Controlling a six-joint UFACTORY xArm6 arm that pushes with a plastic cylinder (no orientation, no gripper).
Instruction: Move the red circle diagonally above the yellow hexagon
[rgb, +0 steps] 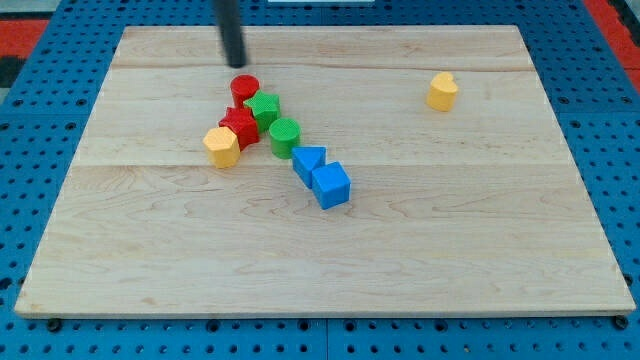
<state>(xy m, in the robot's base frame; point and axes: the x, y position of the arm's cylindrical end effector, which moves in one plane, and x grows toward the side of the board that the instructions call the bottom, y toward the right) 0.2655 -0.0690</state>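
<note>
Red, and round on top, the red circle (244, 87) sits at the upper end of a tight cluster toward the view's left of the wooden counter (450, 230), touching or nearly touching the green star-like block (264, 107) just to its lower right and a second red block (239, 125) of a jagged shape just below it. The yellow hexagon (221, 146) lies at the cluster's lower left, against that second red block. A green cylinder (284, 135) follows down to the right, then a blue triangle-like block (307, 160) and a blue cube (331, 184) running on toward the view's bottom right; a yellow heart-like block (442, 90) stands well apart at the view's upper right. The tool is a bare rod with nothing to open or shut and it holds nothing; my tip (235, 63) stands just above the red circle in the view, apart from it, slightly to its left. By my judgement the circle already lies up and to the right of the hexagon, so little travel is needed. The risk is crowding: a push downward from here would drive the circle into the red and green neighbours, and they in turn could shove the hexagon off, spoiling the relation. An off-centre contact could also roll the circle sideways.
</note>
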